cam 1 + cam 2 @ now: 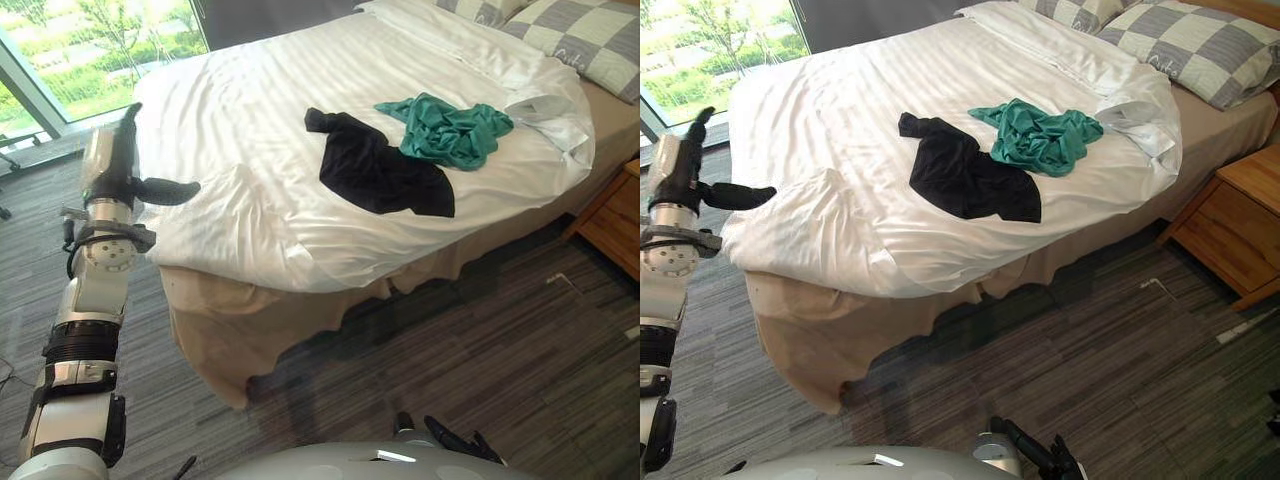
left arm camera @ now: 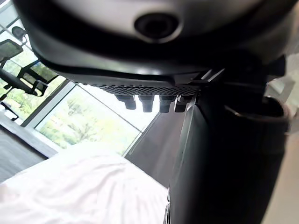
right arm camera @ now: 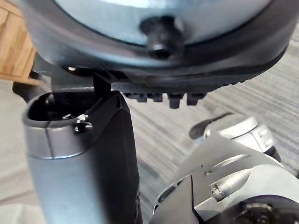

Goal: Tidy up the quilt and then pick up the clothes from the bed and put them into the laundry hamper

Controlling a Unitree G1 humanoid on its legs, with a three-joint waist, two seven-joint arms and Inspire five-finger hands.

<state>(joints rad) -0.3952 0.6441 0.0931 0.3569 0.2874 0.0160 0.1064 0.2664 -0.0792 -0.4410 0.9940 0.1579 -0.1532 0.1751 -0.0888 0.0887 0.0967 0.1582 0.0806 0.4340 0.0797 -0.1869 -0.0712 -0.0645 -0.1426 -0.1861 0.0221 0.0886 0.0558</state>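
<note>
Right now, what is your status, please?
Left hand open, raised by quilt corner. Right hand open, low. Black garment and green garment on quilt, untouched.

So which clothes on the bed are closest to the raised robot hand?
The flat black cloth garment: it lies nearer the left robot hand than the crumpled teal garment beside it.

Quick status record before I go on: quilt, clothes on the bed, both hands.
quilt: white, spread over the bed, wrinkled, corner turned back near the pillows
black garment: flat on the quilt, mid-bed
teal garment: crumpled, touching the black garment's pillow side
left hand: open, raised at the bed's foot end, empty
right hand: open, low over the floor, empty
</note>
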